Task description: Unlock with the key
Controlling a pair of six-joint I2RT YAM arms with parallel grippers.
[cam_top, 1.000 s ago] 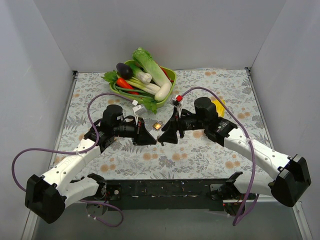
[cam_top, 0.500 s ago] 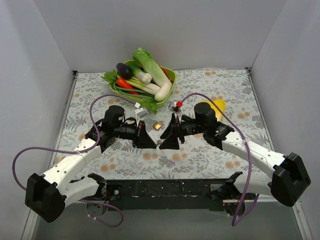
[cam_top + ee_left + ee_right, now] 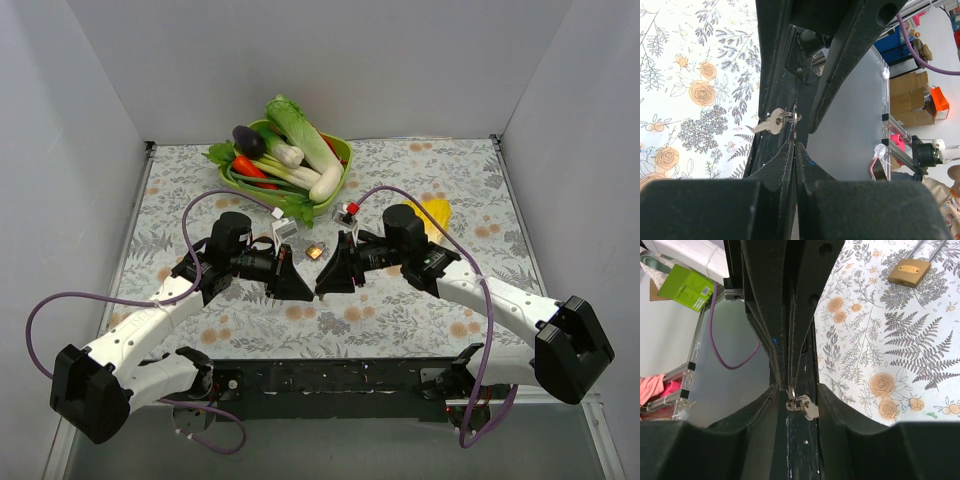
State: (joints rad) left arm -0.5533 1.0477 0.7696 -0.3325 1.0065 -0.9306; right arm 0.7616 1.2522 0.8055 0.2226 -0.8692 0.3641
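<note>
Care with a hand-over looked to be the whole of this step. The left gripper [image 3: 794, 146] and the right gripper [image 3: 797, 390] met tip to tip above the table [image 3: 400, 310]. The key [image 3: 770, 123] dangled at that meeting point on its small ring, clear of the cloth. The left jaws were pressed together and seemed to pinch the ring. The right jaws stood a little apart, with the key hanging between them. The small brass padlock [image 3: 909, 273] lay flat on the floral cloth just beyond the fingertips, touched by neither arm.

To do it well, the right jaws would likely need to close on the flat head of the key rather than on the ring, because the ring lets the key swing. The blade should be left sticking out, free to reach the keyhole. The left jaws would best let go only once that hold was firm; a dropped key would be hard to pick off the patterned cloth
</note>
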